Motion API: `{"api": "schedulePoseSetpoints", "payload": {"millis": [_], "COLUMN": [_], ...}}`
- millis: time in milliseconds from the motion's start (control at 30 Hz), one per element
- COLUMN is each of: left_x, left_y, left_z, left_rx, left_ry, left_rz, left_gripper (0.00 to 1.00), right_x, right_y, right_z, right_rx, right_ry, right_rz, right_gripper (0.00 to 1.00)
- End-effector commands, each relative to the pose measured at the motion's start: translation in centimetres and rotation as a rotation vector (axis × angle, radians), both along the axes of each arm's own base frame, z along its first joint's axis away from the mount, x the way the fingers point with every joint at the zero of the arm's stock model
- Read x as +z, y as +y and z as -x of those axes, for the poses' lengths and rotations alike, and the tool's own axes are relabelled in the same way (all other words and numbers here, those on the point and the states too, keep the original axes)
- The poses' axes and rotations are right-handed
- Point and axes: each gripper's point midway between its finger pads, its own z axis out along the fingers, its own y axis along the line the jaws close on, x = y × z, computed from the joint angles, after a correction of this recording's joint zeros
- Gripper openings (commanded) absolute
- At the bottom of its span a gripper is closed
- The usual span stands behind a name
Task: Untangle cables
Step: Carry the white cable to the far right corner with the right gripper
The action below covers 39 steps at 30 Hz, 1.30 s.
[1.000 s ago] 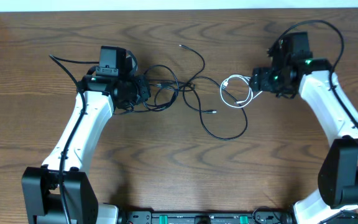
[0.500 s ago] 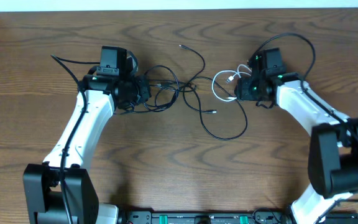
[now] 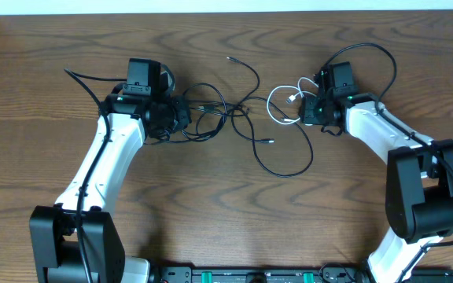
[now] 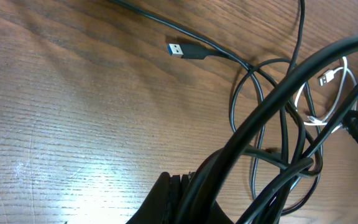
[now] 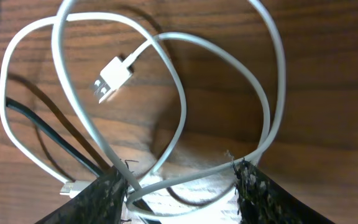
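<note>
Straddling the white cable (image 5: 182,106), my right gripper (image 5: 179,186) has its fingers apart, one on each side of the coiled loops, not pinched shut. My left gripper (image 3: 181,114) is closed on the black cables (image 3: 219,118) at the left end of their tangle. From overhead, the black cables sprawl across the middle of the table (image 3: 211,204), with the white cable just to their right. Only my left wrist view shows a black plug (image 4: 185,50) with a blue tip lying flat on the wood. My right wrist view shows a white plug (image 5: 114,78) lying inside the loops, and a dark strand passing under them. Any marking on either plug is too small to read.
</note>
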Motion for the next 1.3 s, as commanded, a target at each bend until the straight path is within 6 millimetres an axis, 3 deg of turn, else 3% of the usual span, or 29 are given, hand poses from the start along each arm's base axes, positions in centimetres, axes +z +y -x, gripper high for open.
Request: {"api": "schedulePoseSetpoints", "payload": {"millis": [0,100,367,667,800,900,1033,1200,1267], "left_x": [-0.1,-0.2,-0.2,-0.2,-0.3,-0.4,-0.4,-0.4,-0.4], "left_y": [0.4,0.4,0.3,0.3,0.4,0.4,0.4,0.4,0.4], "left_z": [-0.2,-0.2,-0.2,-0.1,0.1,0.3,0.2,0.2,0.2], "left_rx": [-0.002,-0.002,-0.002,-0.002,-0.002,-0.002,-0.002,-0.002,-0.002], "left_ry": [-0.003,-0.003,-0.002,0.002,0.012,0.019,0.019,0.019,0.019], "left_rz": [-0.018,-0.018,-0.018,-0.018,-0.02,-0.02,-0.02,-0.021,-0.021], "left_gripper": [0.08,0.08,0.08,0.08,0.08,0.08,0.08,0.08,0.08], "right_x": [-0.2,-0.1,-2.3,-2.9,-2.1,0.1,5.3,13.0,16.8], "right_y": [1.1,1.8,1.4,1.0,1.1,1.3,0.8,-2.1,-4.2], "right_z": [-0.3,-0.6,0.3,0.7,0.3,-0.2,-1.0,-2.7,-3.9], "right_rx": [-0.019,-0.008,-0.012,-0.017,-0.018,-0.018,-0.026,-0.038,-0.056], "right_ry": [-0.014,-0.039,-0.001,0.022,0.006,-0.024,-0.037,-0.058,-0.108], "right_rz": [-0.015,-0.001,0.111,0.13,0.117,0.083,0.001,-0.031,-0.021], "right_gripper": [0.54,0.53,0.43,0.06,0.01,0.01,0.01,0.01,0.01]}}
